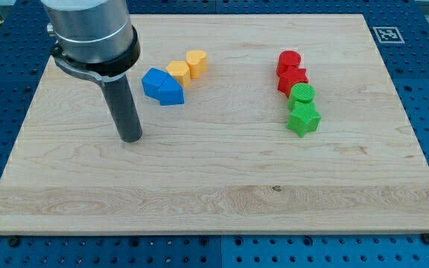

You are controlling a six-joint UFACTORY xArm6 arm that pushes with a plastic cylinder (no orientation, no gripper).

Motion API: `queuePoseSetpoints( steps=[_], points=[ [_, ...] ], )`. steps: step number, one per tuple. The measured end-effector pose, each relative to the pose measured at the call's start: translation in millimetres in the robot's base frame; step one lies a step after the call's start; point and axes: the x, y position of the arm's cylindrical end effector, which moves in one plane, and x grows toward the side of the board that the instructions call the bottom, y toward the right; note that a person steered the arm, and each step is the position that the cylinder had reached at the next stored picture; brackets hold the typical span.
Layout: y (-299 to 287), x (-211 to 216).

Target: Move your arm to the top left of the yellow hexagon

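Yellow hexagon [178, 71] sits toward the board's [222, 193] top edge, left of centre, touching the blue blocks [162, 86] and a yellow heart-like block [196, 62]. My tip [131, 138], a bare rod holding nothing, stands upright below-left; the goal spot lies up and right of it.

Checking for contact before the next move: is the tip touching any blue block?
No: my tip rests on bare board, apart from the blue blocks, toward the view's bottom left of them.
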Motion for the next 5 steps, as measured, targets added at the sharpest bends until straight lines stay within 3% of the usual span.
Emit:
queuePoseSetpoints(
  steps=[1, 3, 5],
  points=[
    [-8.7, -5.3],
    [-46.7, -72.2],
    [-52.5, -81.1]
  ],
)
